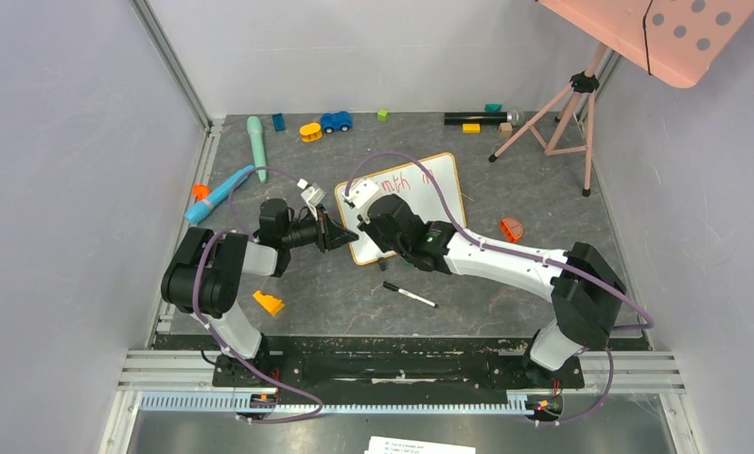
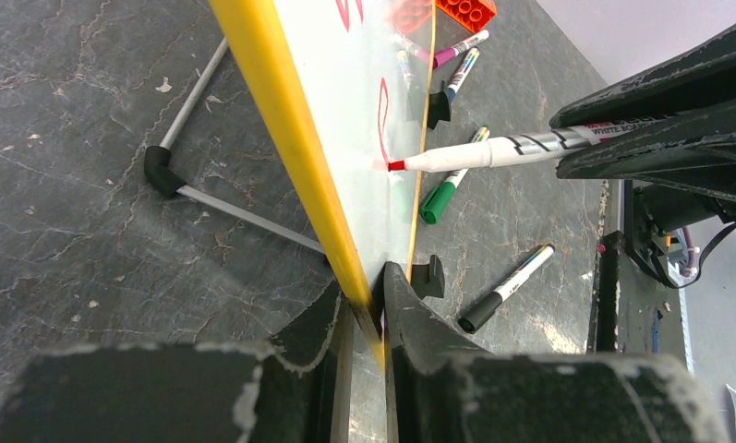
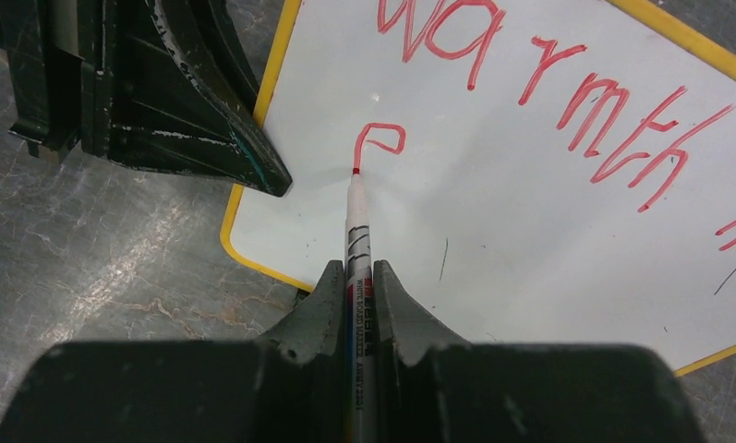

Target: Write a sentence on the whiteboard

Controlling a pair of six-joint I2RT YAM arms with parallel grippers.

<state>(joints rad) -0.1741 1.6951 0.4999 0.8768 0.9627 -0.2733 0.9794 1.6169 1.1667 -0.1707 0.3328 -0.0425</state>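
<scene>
From above, the whiteboard (image 1: pixel 428 194) sat about mid-table on the dark, mottled, stone-like table (image 1: pixel 505 293). My left claw (image 1: pixel 342 235) met its near left corner. My right claw (image 1: pixel 377 219) reached over its face from the right.

Through my left wrist, the left claw was clamped on the board's thin yellowish frame, seen edge-on. The marker (image 2: pixel 493 152), a slim white barrel with a red tip, touched the glossy white face.

Through my right wrist, the right claw was pinched together on the marker. The sentence (image 3: pixel 530 83) had "Warmth" done in loose red strokes, with another word begun at the picture's right edge. Below, only one hooked stroke stood under the tip. I judged nearly the whole second line was left to write.
</scene>
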